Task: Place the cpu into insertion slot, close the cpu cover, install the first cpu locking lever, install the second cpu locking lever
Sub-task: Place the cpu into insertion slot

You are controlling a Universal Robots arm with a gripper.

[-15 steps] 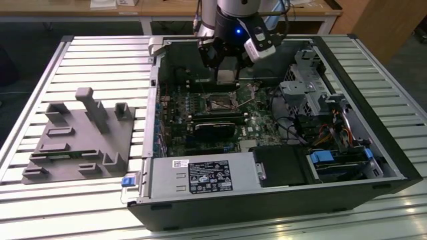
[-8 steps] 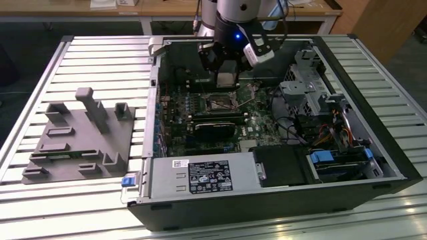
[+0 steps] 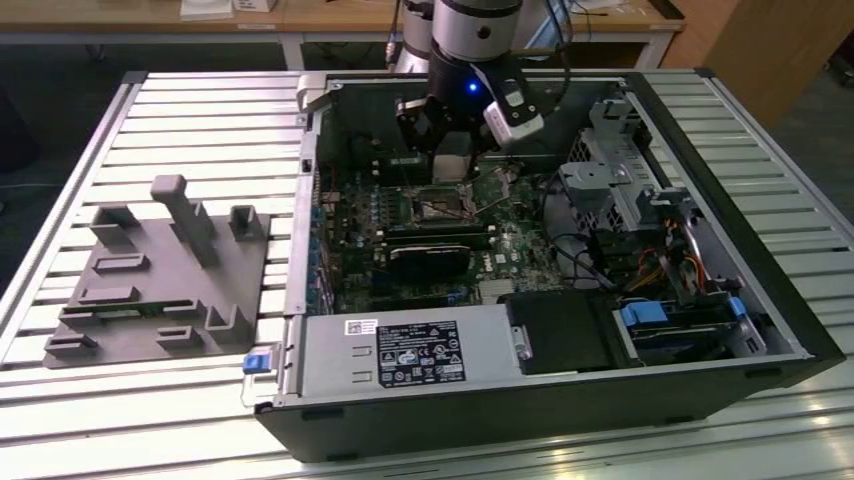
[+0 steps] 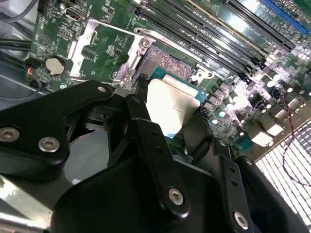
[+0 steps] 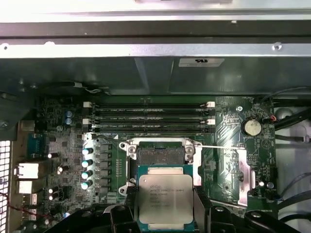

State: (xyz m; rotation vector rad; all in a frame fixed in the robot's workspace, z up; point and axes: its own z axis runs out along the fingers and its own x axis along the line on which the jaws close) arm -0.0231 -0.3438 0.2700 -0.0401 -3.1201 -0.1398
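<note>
Gripper (image 5: 164, 206) clamps the cpu (image 5: 165, 193) by two opposite edges. The slot (image 5: 160, 154) lies just ahead of it, toward the memory slots (image 5: 148, 116)

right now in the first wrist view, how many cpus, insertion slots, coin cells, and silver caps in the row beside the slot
cpu: 1
slot: 1
coin cell: 1
caps: 5
total: 8
</note>
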